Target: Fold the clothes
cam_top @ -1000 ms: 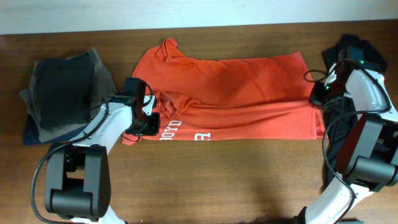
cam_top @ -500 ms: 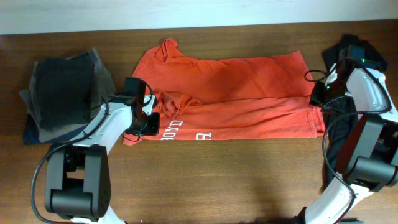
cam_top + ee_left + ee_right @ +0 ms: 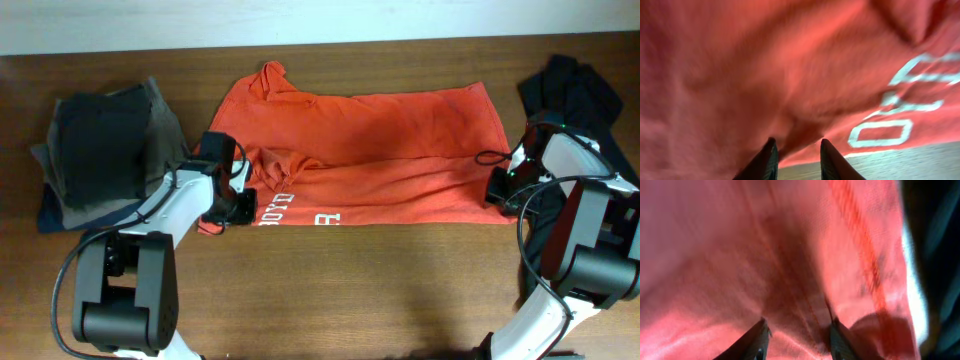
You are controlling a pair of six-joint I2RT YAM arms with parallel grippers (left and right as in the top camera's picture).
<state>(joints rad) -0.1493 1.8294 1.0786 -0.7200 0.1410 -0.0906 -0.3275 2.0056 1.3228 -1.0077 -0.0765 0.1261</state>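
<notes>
The orange-red T-shirt (image 3: 400, 140) lies spread across the middle of the table, its front strip folded up so white lettering (image 3: 275, 208) shows. My left gripper (image 3: 236, 206) sits on the shirt's front left corner. In the left wrist view its jaws (image 3: 796, 150) stand apart with a ridge of red cloth (image 3: 805, 135) between them, just above the wood. My right gripper (image 3: 498, 190) is low on the shirt's right edge. In the right wrist view its jaws (image 3: 797, 330) stand wide apart over red cloth (image 3: 790, 255). A black top (image 3: 575, 85) lies at the far right.
A stack of folded dark grey clothes (image 3: 100, 150) sits at the left, close behind my left arm. The black top lies under and beside my right arm. Bare wooden table (image 3: 380, 290) runs along the front.
My right gripper has moved forward along the shirt's right edge, and that edge has drawn in slightly leftward. My left gripper has shifted slightly forward at the front left corner.
</notes>
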